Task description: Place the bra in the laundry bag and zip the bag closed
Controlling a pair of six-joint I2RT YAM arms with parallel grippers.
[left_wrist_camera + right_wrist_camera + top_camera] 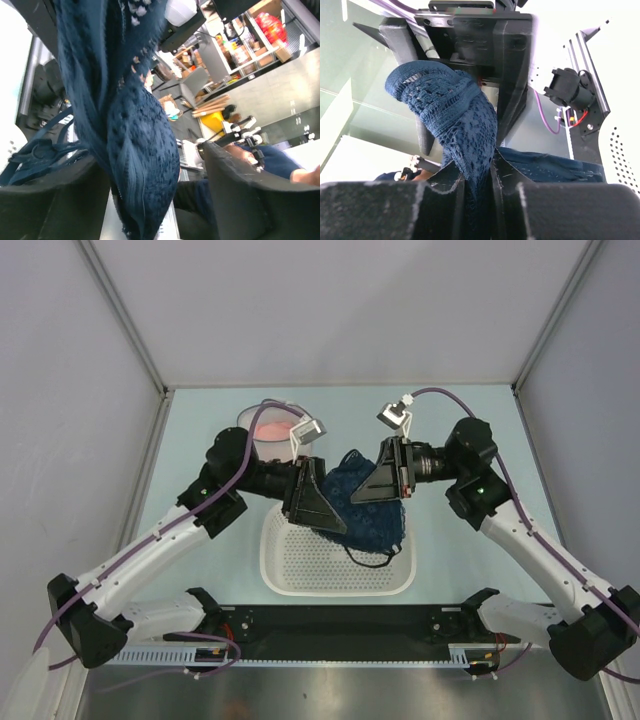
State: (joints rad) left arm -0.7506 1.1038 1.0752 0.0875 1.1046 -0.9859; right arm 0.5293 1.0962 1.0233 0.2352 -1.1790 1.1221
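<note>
The right gripper [477, 175] is clenched on a fold of the dark blue lace bra [451, 107], holding it aloft. The left gripper [152, 155] stands spread, the cloth hanging between its fingers. Beneath them a white perforated basket [300, 565] sits by the middle of the near edge. The laundry bag [268, 428] lies apart, toward the far edge, left of centre. Judging by this, bagging and zipping are both not yet done.
</note>
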